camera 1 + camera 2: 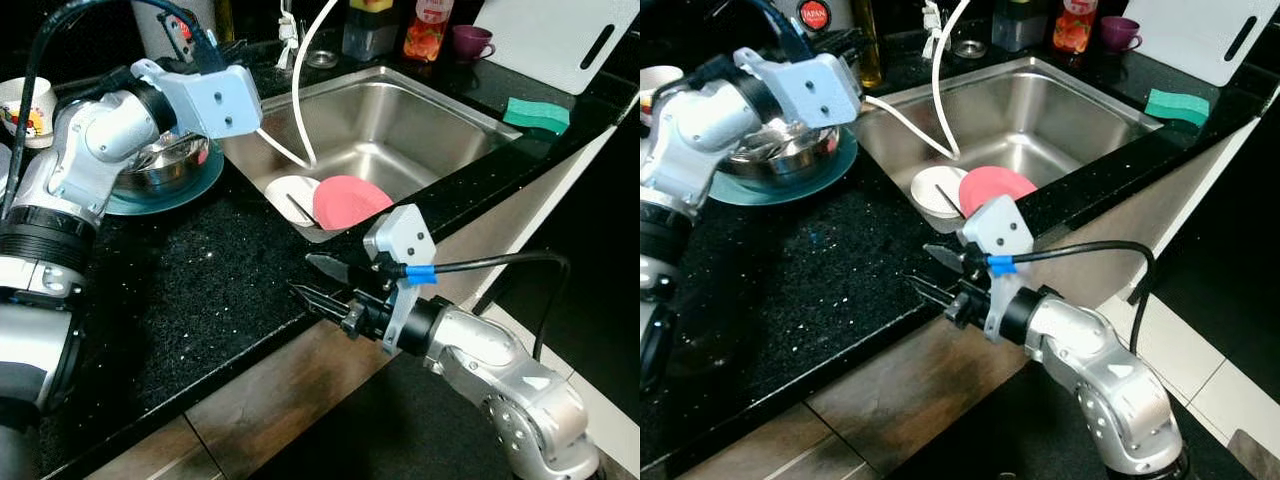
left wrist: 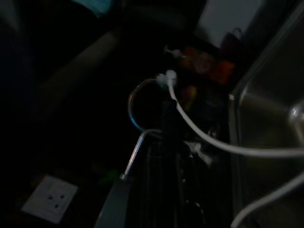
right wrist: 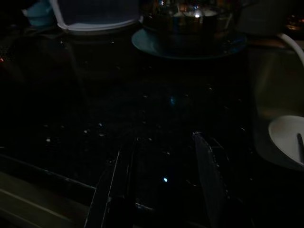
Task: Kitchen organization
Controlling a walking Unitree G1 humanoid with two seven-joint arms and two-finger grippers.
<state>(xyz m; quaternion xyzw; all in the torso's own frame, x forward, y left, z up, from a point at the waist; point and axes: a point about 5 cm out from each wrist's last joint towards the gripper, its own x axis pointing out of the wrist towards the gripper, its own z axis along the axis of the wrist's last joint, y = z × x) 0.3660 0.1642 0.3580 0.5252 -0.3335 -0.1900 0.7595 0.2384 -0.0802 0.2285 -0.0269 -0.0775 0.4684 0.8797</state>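
The right tool (image 1: 318,282) hovers at the near edge of the black worktop (image 1: 190,290), fingers apart and holding nothing. A pink plate (image 1: 347,201) and a white bowl (image 1: 290,192) lie in the sink (image 1: 400,120). The left tool's state cannot be told; its arm is above the steel bowl (image 1: 165,160) on the teal plate (image 1: 195,188).

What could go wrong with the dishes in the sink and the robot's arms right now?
The pink plate leans over the white bowl at the near corner of the sink, so a clumsy grab might make it slide and clatter. The right gripper, fingers open, sits at the counter edge and could bump it when reaching in. The left arm hangs close to the steel bowl on the teal plate and may knock it.
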